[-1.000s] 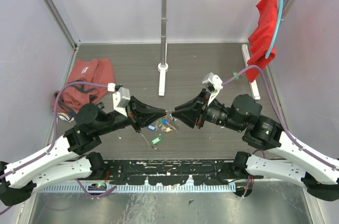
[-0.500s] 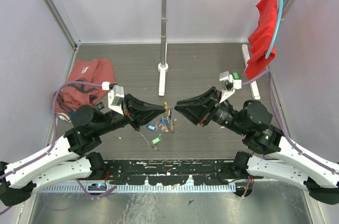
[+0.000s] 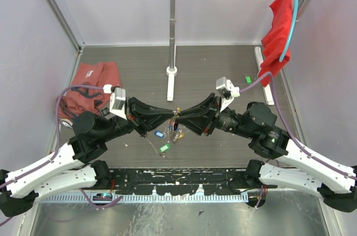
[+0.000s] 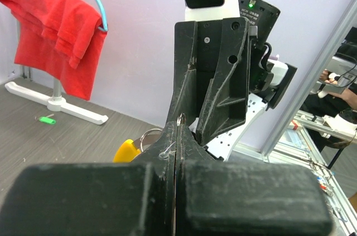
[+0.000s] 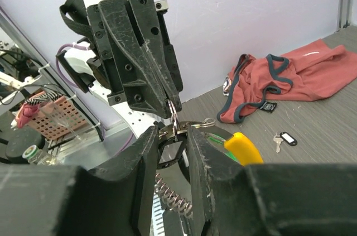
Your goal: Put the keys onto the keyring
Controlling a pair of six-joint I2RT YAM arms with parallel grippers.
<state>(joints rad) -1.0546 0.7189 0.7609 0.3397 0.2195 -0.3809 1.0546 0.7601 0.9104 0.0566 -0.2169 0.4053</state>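
Note:
My left gripper [image 3: 172,115] is shut on the silvery keyring [image 3: 177,113] and holds it above the table. In the left wrist view the left gripper [image 4: 178,127] pinches a thin edge of the ring, with its yellow section [image 4: 127,149] just left. My right gripper [image 3: 182,119] meets it tip to tip. In the right wrist view the right gripper [image 5: 172,135] is open, its jaws on either side of the ring [image 5: 173,118]. Several keys [image 3: 176,130] hang below. A blue-tagged key [image 3: 160,134] and a green-tagged key [image 3: 164,148] lie on the table.
A pink-red garment [image 3: 89,88] lies at the left. A white clothes stand [image 3: 172,35] rises at the back centre, with a red cloth [image 3: 279,29] hanging at the right. A loose black-tagged key [image 5: 284,138] lies on the floor near the garment.
My right gripper drew back to the right, then came in again to meet the left gripper's tip. The left gripper kept hold of the keyring and rose slightly.

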